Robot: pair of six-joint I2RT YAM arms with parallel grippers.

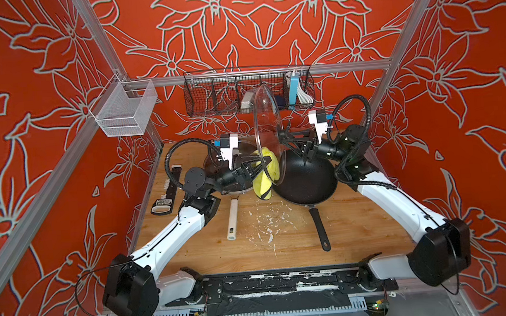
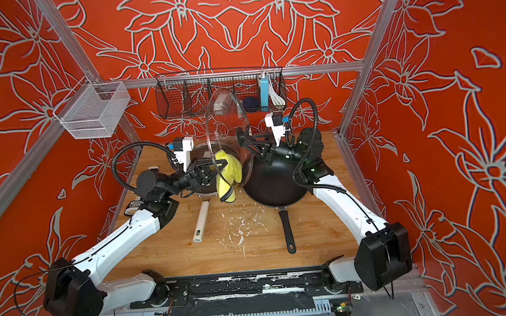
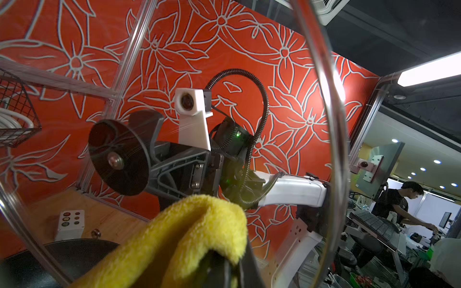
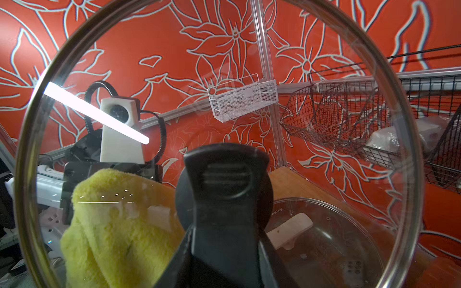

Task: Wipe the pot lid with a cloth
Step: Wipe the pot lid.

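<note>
There's the lid [image 1: 266, 124], up in the air and stood on its edge between the two arms, over the left edge of the black pan [image 1: 305, 179]. The right claw [image 1: 286, 135] has closed partway round the knob [image 3: 117, 159] and carries the whole thing by it. Smart, I'd say: turned like that, the bare inner face of the glass looks straight at the other arm.

And that arm brings the cloth [image 1: 264, 170]. The left claw [image 1: 254, 167] is pinched tight on a bunched fold, and the rest hangs down in a yellow tail. The cloth sits low on the glass, on the side away from the knob. From the right wrist it looks flattened against the lid [image 4: 224, 87], the cloth [image 4: 117, 224] filling the lower part, but whether it really presses or only hangs just beside, I can't swear.

What I can't make out: the left claw's tips are buried in the cloth [image 3: 194, 232]. The right claw's own finger [image 4: 224, 224] covers most of the knob from its camera, and the rim runs off the picture at the bottom. Clear glass and a strip-light glare hide any smears. Behind the left arm a second pot [image 4: 324, 237] with its own glass cover is mostly hidden. White crumbs [image 1: 268, 224] speckle the wooden table [image 1: 357, 233].
</note>
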